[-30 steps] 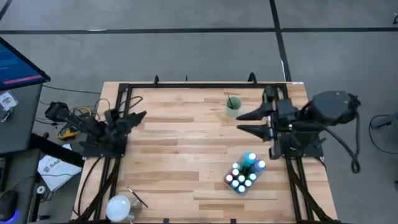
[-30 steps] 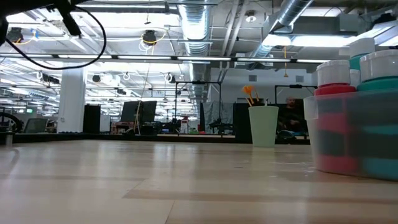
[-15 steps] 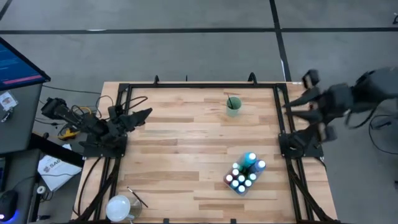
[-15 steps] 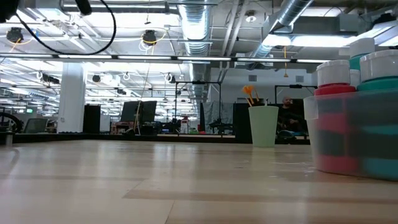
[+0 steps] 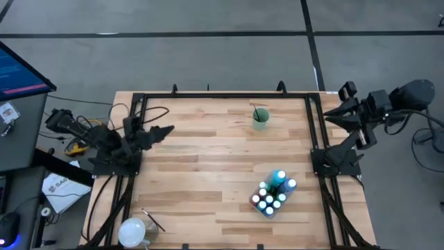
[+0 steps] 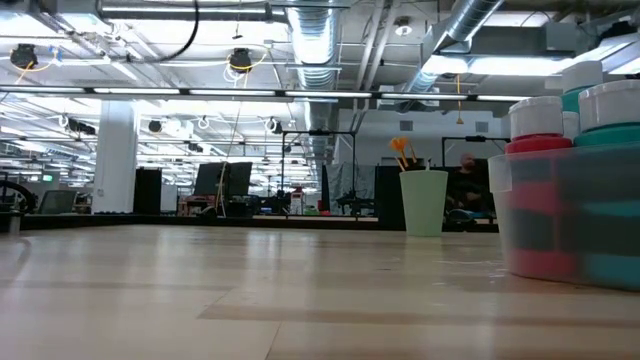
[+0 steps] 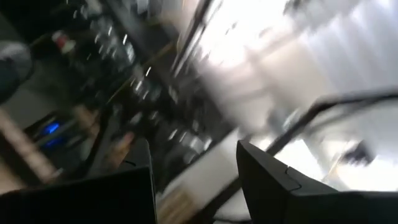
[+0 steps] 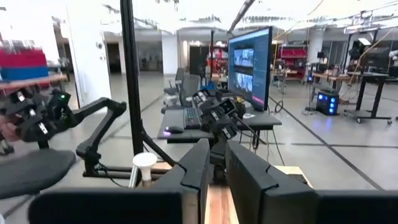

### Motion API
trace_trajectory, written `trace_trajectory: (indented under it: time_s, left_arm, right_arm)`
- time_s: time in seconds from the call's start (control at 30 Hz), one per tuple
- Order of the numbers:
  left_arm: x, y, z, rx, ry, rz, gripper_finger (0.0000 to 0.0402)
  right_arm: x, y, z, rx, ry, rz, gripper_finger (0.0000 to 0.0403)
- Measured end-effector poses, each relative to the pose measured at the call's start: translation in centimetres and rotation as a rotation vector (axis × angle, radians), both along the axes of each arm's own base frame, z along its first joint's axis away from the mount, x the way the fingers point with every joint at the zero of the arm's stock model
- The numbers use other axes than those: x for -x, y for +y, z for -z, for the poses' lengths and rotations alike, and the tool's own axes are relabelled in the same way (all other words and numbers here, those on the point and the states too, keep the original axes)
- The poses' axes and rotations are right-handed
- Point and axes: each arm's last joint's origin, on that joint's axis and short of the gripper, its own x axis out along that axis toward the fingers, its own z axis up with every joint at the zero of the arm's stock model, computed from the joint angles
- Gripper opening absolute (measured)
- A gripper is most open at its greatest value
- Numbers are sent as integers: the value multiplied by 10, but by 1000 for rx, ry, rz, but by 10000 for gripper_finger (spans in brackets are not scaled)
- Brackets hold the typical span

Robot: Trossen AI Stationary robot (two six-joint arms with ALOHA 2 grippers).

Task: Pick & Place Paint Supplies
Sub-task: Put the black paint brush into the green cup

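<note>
Nearest you, at the counter's (image 5: 208, 173) front right, the paint bottles (image 5: 272, 194) stand packed together in their clear tub (image 6: 560, 225), with brushes (image 5: 152, 221) by the white object (image 5: 132, 229) at the front left corner. Farther back, your left end effector (image 5: 161, 130) hovers released over the left edge. Behind, the pale green cup (image 5: 260, 119) holds a brush. Your right end effector (image 5: 331, 112) sits past the counter's right edge, fingers (image 8: 252, 180) nearly clenched with only a narrow gap, grasping nothing.

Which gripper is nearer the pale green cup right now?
The right gripper, off the table's right edge, is nearer the pale green cup. The left gripper sits farther away, near the left edge.
</note>
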Motion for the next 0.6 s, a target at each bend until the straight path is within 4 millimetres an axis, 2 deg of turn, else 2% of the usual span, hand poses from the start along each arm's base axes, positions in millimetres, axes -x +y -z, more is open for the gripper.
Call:
trace_trajectory:
  time_s: [0.17, 0.27, 0.4, 0.6]
  left_arm:
    - [-15, -8, -38, -100, 340, 48, 117]
    - [-21, -8, -46, -53, 610, 8, 111]
    - [-32, -5, -35, 59, 907, -57, 85]
    - [-62, 1, 7, 287, 1276, 39, 12]
  right_arm:
    - [9, -8, 24, -58, -66, 0, 49]
    - [12, -10, 35, -86, -99, 0, 49]
    - [14, -12, 48, -97, -102, -1, 49]
    - [13, -11, 57, -110, -87, -4, 49]
